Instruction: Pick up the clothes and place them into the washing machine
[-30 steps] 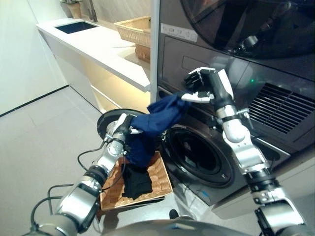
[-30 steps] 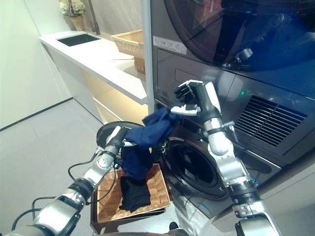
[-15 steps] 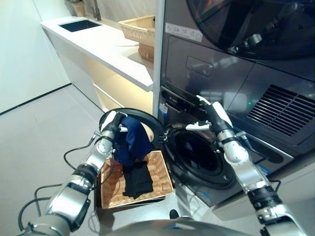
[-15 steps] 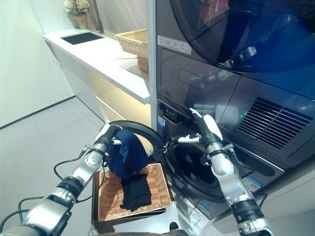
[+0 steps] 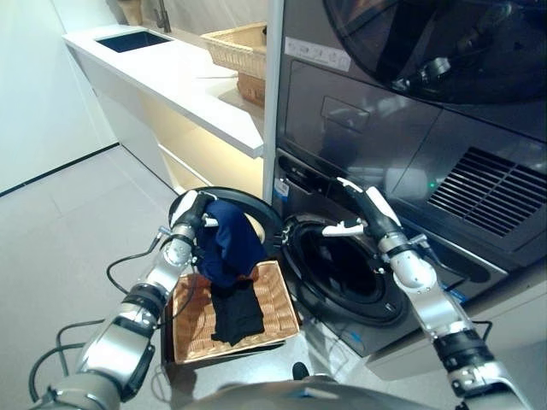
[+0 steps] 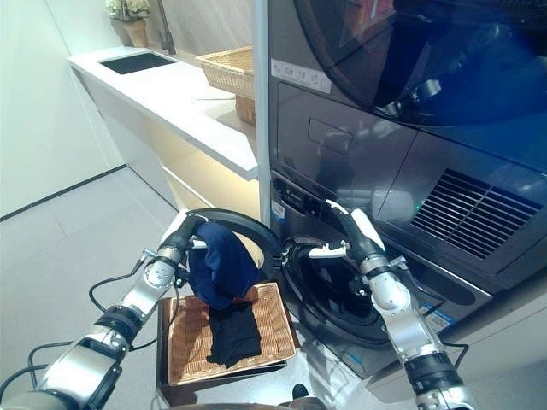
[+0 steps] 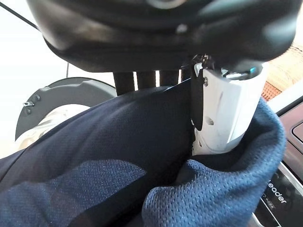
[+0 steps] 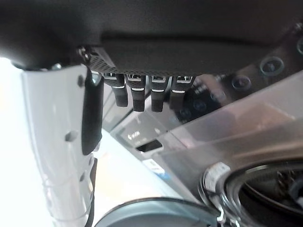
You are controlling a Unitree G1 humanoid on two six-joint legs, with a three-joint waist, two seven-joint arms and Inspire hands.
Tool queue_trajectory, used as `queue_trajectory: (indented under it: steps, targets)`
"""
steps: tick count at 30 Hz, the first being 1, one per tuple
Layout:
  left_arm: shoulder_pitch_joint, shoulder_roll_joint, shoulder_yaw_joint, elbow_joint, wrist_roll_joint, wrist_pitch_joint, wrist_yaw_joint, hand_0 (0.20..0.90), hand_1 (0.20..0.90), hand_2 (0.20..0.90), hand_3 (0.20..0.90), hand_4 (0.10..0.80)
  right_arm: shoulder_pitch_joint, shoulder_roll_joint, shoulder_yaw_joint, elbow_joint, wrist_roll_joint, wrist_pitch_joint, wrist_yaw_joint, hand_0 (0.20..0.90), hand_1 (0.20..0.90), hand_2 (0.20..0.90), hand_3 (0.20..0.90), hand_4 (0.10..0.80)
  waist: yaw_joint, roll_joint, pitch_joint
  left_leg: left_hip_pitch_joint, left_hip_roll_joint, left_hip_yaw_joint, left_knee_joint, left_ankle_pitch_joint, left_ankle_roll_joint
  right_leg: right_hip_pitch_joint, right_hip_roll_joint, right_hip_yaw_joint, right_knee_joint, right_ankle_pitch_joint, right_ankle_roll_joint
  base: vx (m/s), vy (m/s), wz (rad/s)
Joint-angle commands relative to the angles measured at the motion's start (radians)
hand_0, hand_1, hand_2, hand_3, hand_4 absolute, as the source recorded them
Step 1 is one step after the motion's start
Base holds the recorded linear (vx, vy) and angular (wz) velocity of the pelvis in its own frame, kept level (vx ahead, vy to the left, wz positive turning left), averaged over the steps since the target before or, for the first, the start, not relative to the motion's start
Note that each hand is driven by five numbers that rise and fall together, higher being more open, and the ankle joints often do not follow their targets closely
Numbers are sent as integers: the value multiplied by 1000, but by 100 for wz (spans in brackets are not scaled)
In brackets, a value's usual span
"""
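Note:
A navy blue garment hangs from my left hand, which is shut on its top edge; in the left wrist view the cloth bunches under the white-covered thumb. It hangs above a wicker basket on the floor, where a black garment lies. Just right of it is the washing machine's open drum, with its round door swung out behind the navy garment. My right hand is open and empty at the drum's upper rim, its fingers straight.
A white counter with a sink runs along the back left, carrying a wicker basket. A second machine with a dark window is stacked above the washer, with a vent grille to the right.
The right hand has let go of the navy garment and dropped to the drum's rim. The garment now hangs from the left hand alone, lower and further left.

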Motion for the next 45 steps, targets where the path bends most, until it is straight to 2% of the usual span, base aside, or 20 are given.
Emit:
queue_trajectory:
  steps: [1,7,15,29,45]
  targets:
    - [-188,51,16,-41,31,-77,28,200,200,200,200,300,-42,-61,-77,17,60,-78,-13,900,900,900,900,800,31,22,-92,-15,-9,-76,19,-24,-49,1,12,-24,132,-100,27,0,0,0]
    - [-231,97,-2,-79,62,-66,41,200,200,200,200,300,-33,22,-43,118,54,-61,-56,900,900,900,900,800,38,30,-92,-15,-12,-83,17,-23,-48,7,7,-33,128,-101,27,0,0,0]
    - [-263,112,-24,-141,57,-73,26,200,200,200,200,300,-65,100,61,170,93,-53,-10,900,900,900,900,800,52,35,-90,-17,-15,-94,19,-21,-47,11,2,-44,125,-102,26,0,0,2]
    - [-258,78,-54,-168,40,-70,25,200,200,200,200,300,-148,207,187,207,179,-54,3,900,900,900,900,800,68,34,-87,-20,-17,-102,26,-24,-47,17,-3,-57,125,-106,24,3,4,5]
    - [-234,4,-94,-175,32,-66,11,200,200,200,200,300,-213,233,244,225,203,-40,-7,900,900,900,900,800,73,29,-84,-18,-17,-101,24,-24,-45,18,-3,-56,124,-105,22,0,0,0]
